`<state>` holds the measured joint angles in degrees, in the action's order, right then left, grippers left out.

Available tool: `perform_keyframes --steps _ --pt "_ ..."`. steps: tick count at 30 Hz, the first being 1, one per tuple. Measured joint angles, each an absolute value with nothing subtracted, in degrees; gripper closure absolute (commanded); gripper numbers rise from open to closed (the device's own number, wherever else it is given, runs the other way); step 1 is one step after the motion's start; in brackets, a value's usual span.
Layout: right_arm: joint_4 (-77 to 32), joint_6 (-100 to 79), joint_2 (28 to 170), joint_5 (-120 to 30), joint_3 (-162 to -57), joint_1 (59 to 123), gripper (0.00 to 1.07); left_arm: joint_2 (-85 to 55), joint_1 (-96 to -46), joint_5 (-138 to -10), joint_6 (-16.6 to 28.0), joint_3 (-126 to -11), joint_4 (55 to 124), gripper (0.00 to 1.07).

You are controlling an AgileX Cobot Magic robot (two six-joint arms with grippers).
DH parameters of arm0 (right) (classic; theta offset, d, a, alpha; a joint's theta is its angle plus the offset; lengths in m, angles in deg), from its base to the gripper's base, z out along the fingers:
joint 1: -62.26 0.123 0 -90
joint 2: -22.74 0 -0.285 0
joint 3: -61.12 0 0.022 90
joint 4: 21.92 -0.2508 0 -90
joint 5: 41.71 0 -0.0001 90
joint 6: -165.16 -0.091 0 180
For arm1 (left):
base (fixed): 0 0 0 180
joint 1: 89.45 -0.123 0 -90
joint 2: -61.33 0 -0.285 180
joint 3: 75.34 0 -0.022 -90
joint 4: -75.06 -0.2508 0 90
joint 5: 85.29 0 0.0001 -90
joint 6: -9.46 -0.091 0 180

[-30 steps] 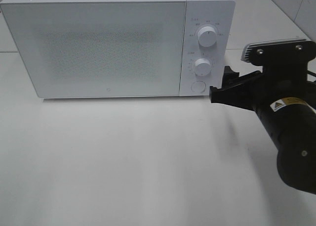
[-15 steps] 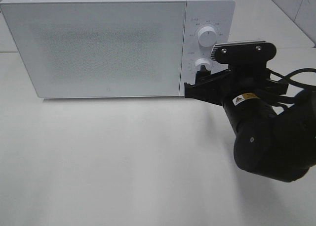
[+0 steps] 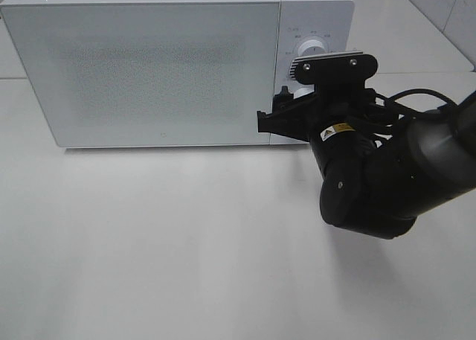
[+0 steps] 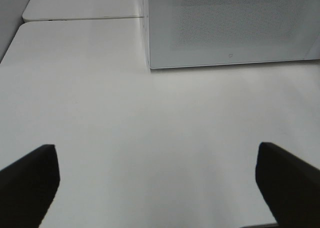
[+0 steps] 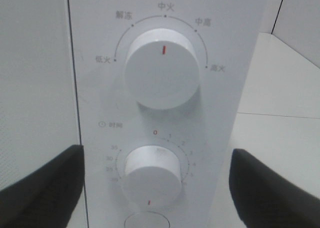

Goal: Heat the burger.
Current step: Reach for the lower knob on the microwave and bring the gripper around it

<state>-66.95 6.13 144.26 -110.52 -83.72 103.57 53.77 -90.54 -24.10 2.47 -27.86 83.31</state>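
Right gripper (image 3: 271,115), jaws spread, is being held before the timer knob (image 5: 151,174) at lower centre; an off-centre closure is being risked, letting the grip slip off.

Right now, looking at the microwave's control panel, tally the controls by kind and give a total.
Dials: 2, the upper dial and the lower dial
Round push button: 1, only its top edge in view
Total: 3
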Motion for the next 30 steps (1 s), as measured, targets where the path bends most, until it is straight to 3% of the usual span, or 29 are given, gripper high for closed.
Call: perform_keyframes --steps 12,30 --pt "-66.21 5.9 149.99 -108.0 -89.68 101.45 0.31 53.77 -90.54 -24.1 2.47 -27.86 83.31 0.07" --pt "-65.46 4.3 152.11 -107.25 -90.42 100.71 0.31 53.77 -90.54 -24.1 2.47 -27.86 83.31 0.07"
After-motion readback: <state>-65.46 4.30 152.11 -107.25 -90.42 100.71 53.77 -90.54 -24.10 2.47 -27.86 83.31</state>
